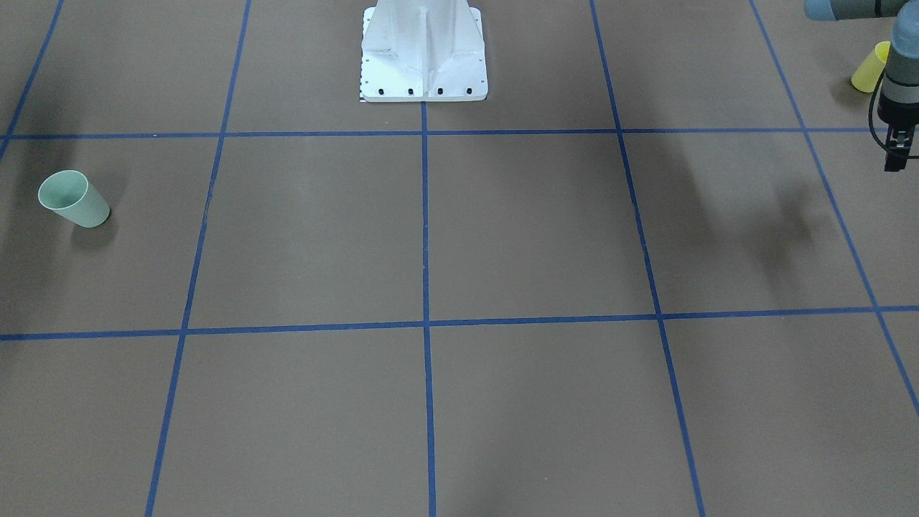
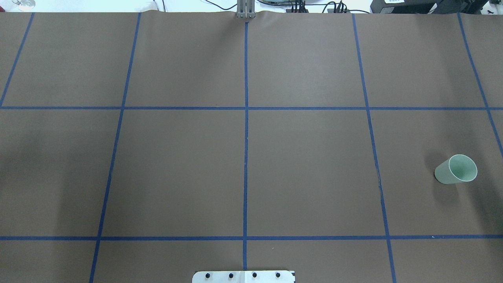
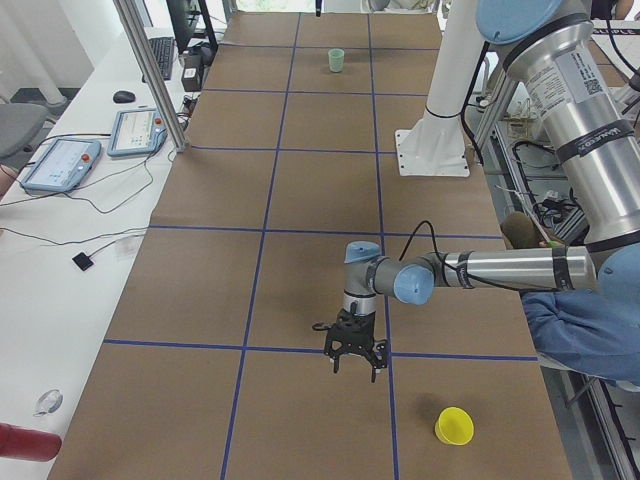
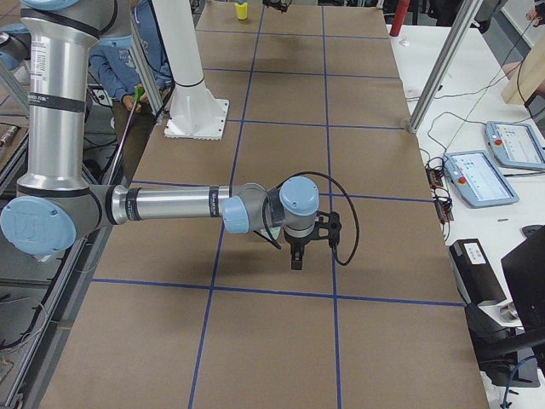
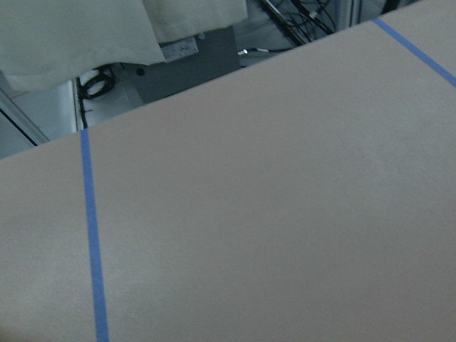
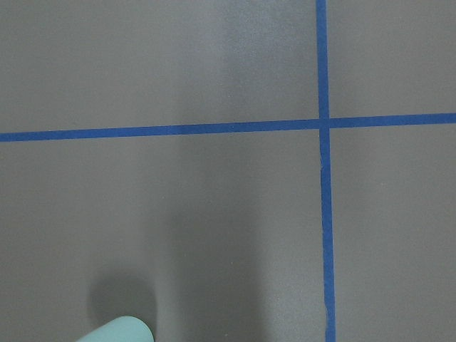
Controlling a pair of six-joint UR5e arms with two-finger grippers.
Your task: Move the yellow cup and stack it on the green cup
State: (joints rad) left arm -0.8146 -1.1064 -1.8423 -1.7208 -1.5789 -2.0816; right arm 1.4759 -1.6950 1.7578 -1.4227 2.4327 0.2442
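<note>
Left of the white base (image 3: 432,150), yellow cup (image 3: 454,426) sits ungrasped, left end effector (image 3: 357,368) splayed & empty nearby; green cup (image 3: 337,60) far right of base; right end effector (image 4: 295,260) open & empty; pick, transfer, stack all remain

Setting was a robotics laboratory. Recorded: two grey jointed robot arms (image 4: 170,204) mounted by a white pedestal (image 1: 423,50); long table (image 2: 177,169) papered brown, gridded in blue tape (image 2: 246,157); teach pendants (image 3: 55,165) and cables lay on a white side bench (image 3: 60,290); aluminium frame post (image 3: 152,70).
</note>
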